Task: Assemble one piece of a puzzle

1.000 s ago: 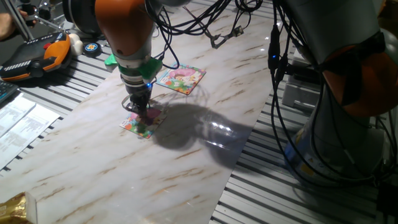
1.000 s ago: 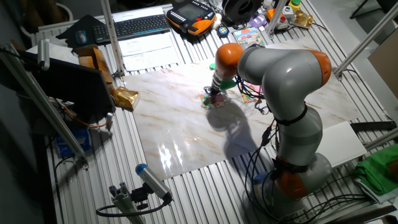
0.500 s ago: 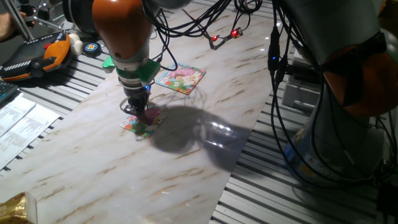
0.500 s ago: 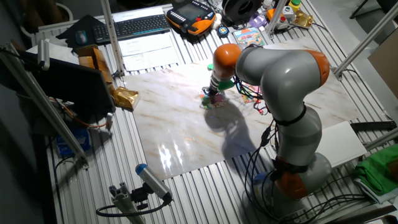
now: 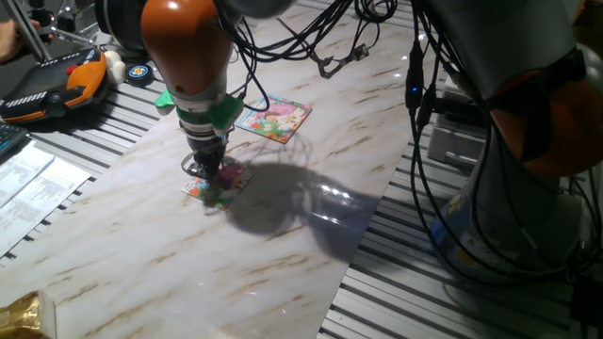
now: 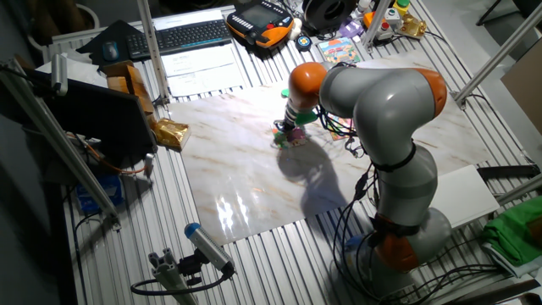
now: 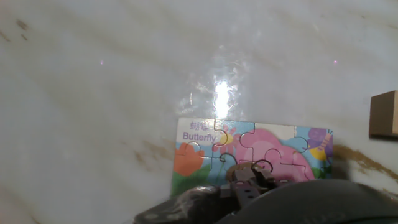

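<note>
- The gripper [image 5: 208,172] hangs straight down from the orange wrist onto the puzzle [image 5: 216,185], which lies flat on the marble worktop [image 5: 283,245], nearer the edge toward the keyboard side than the arm's base.
- In the other fixed view the gripper [image 6: 290,133] sits right over the puzzle [image 6: 293,139], towards the far edge of the worktop [image 6: 246,186].
- The fingers are together, with nothing between them.
- In the hand view the puzzle [image 7: 249,152] shows a pink butterfly, the word "Butterfly", an orange flower and green grass; its lower part is hidden by the gripper.
- The piece cannot be made out on its own in any view.
- A larger square board [image 5: 274,119] lies flat further along the worktop, apart from the puzzle.
- A tan-brown block [image 7: 384,114] lies at the right edge of the hand view, apart from the puzzle.
</note>
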`<state>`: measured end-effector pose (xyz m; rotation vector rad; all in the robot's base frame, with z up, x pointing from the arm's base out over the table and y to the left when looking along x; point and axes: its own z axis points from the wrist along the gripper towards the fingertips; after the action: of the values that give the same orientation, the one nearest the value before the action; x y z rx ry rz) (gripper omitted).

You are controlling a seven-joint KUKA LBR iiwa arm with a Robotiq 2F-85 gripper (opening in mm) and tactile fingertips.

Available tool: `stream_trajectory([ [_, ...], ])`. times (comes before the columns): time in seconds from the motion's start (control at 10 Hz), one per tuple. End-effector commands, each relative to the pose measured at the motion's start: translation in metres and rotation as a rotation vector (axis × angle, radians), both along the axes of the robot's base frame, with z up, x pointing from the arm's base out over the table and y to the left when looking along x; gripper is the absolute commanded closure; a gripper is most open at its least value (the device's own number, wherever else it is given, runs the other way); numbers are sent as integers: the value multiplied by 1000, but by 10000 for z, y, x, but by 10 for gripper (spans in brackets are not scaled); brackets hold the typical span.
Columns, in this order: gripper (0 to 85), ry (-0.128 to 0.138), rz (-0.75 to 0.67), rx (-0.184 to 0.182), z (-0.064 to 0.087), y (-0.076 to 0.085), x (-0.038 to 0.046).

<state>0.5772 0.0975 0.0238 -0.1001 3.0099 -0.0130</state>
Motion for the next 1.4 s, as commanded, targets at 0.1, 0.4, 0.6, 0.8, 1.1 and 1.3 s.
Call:
stream_trajectory([
  [0.1, 843, 4, 0, 0, 25, 3, -6],
  [0.4, 843, 15, -12, -20, 209, -43, -8],
  [0.6, 843, 31, -29, -6, 425, -90, -28],
  [0.8, 843, 48, -57, -5, 673, -166, -58],
  [1.1, 843, 52, -86, -2, 997, -480, -37],
  [1.3, 843, 67, -92, -11, 1223, -658, 0],
])
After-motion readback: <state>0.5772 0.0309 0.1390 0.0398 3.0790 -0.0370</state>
